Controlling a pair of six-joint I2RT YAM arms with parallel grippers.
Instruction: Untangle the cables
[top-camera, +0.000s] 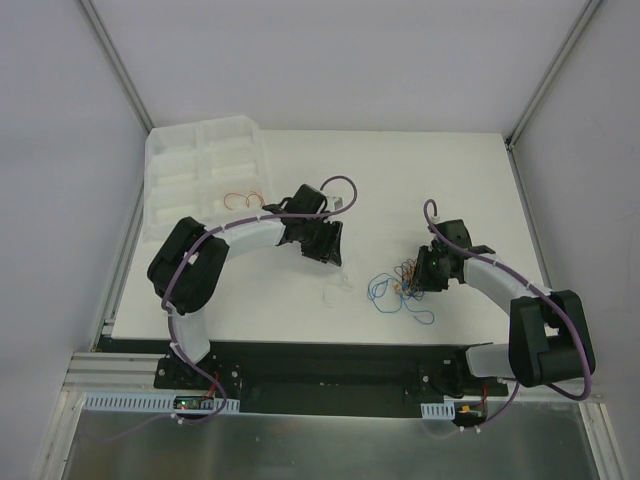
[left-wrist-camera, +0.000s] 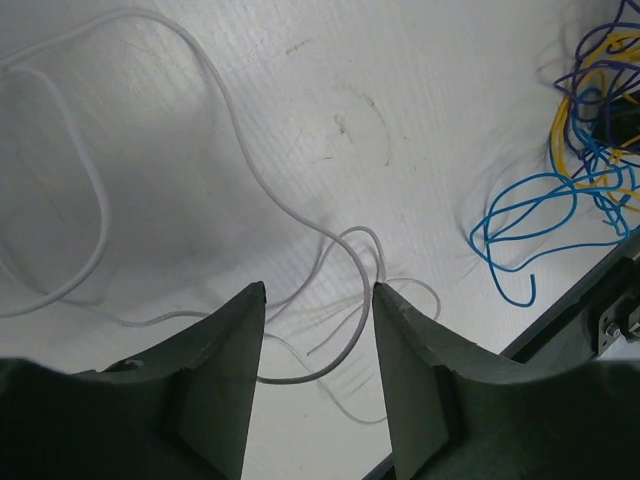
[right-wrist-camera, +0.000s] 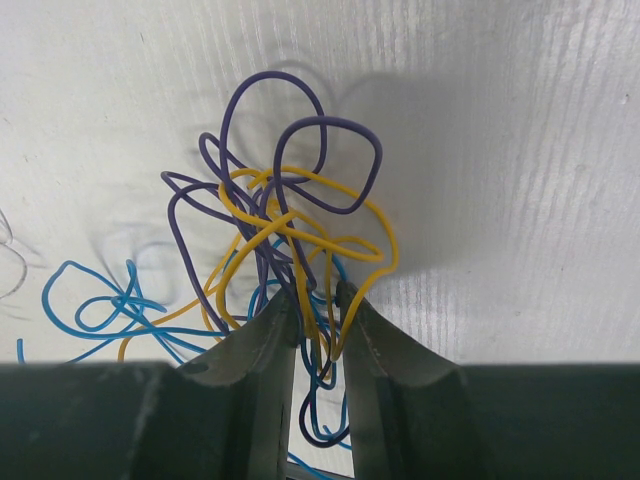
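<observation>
The cables (right-wrist-camera: 290, 215) are a tangle of thin yellow, purple and blue wires on the white table, right of centre (top-camera: 398, 285). My right gripper (right-wrist-camera: 315, 295) is partly closed on the tangle's near side, with yellow, blue and purple strands pinched between its fingers. A blue loop (left-wrist-camera: 530, 215) trails out to the left of the tangle. My left gripper (left-wrist-camera: 315, 300) hovers open over a separate thin white cable (left-wrist-camera: 250, 160) that curls on the table beneath the gap between its fingers. Nothing is held in it. From above, the left gripper (top-camera: 335, 258) sits just behind that white cable (top-camera: 337, 291).
A clear plastic compartment tray (top-camera: 170, 165) stands at the back left, with a thin red-orange wire (top-camera: 243, 198) in one near compartment. The table's dark front edge (left-wrist-camera: 570, 300) runs close to the left gripper. White walls enclose the workspace.
</observation>
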